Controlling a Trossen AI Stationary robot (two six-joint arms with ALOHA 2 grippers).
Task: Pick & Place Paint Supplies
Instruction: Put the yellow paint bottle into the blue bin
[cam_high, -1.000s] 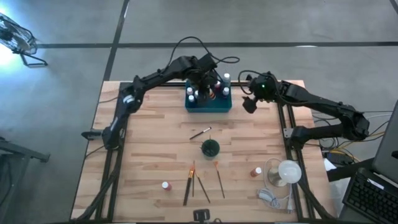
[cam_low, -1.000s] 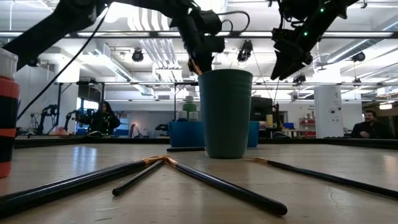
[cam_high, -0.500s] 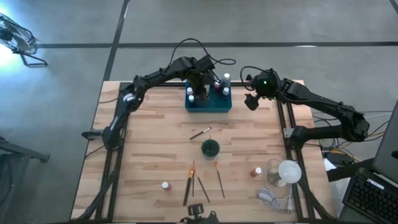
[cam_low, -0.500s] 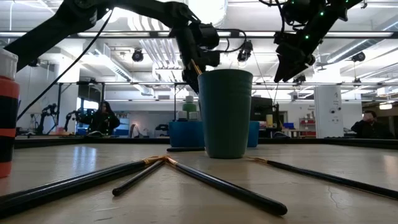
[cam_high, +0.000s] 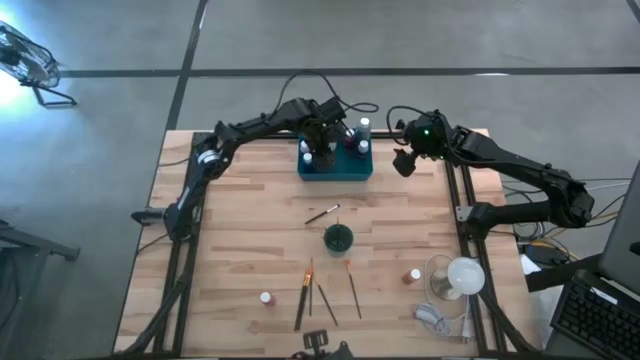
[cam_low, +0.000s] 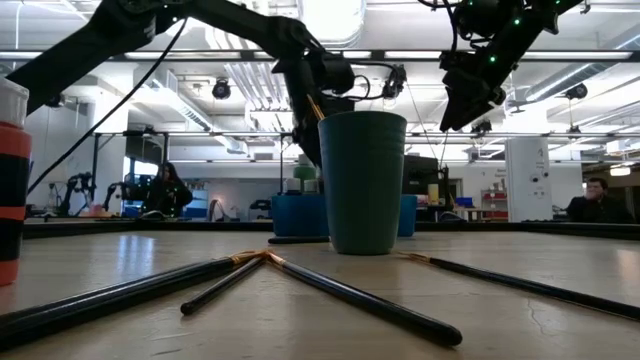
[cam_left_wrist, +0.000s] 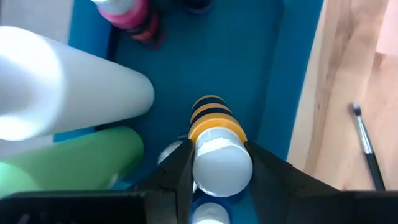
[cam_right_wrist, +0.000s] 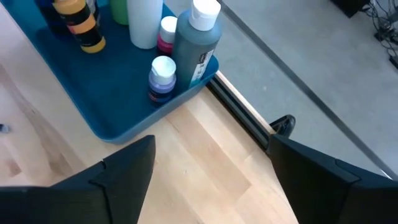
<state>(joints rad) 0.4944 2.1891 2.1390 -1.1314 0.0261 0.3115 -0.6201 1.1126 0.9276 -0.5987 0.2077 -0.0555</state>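
Observation:
A teal tray (cam_high: 350, 172) at the table's far edge holds several white-capped bottles: a tall grey one (cam_right_wrist: 196, 46), a white one (cam_left_wrist: 56, 87), a green one (cam_left_wrist: 68, 165), a pink one (cam_left_wrist: 127, 12). My left gripper (cam_high: 320, 135) is over the tray's left part, shut on an orange-and-black striped bottle (cam_left_wrist: 211, 121). My right gripper (cam_right_wrist: 211, 168) hangs open beyond the tray's right end, holding nothing. A dark green cup (cam_high: 337, 238) stands mid-table. Brushes (cam_high: 322, 214) (cam_high: 305, 295) (cam_high: 353, 285) and two small bottles (cam_high: 267, 298) (cam_high: 414, 275) lie on the wood. My left gripper pinches the striped bottle between its two fingers (cam_left_wrist: 177, 177) at the white cap (cam_left_wrist: 205, 163) on top. The fingers come from above, pointing steeply down. The bottle hangs roughly upright below them inside the tray; whether its bottom touches the tray floor I cannot tell.
A white round lamp-like object (cam_high: 463, 275) with cables sits at the near right corner. In the low view the cup (cam_low: 362, 180) hides much of the tray, brushes (cam_low: 330, 290) lie in front, and a bottle (cam_low: 12, 180) stands at the left.
My left gripper has gone down toward the tray with the striped bottle, still shut on it. The bottle now sits lower among the other bottles.

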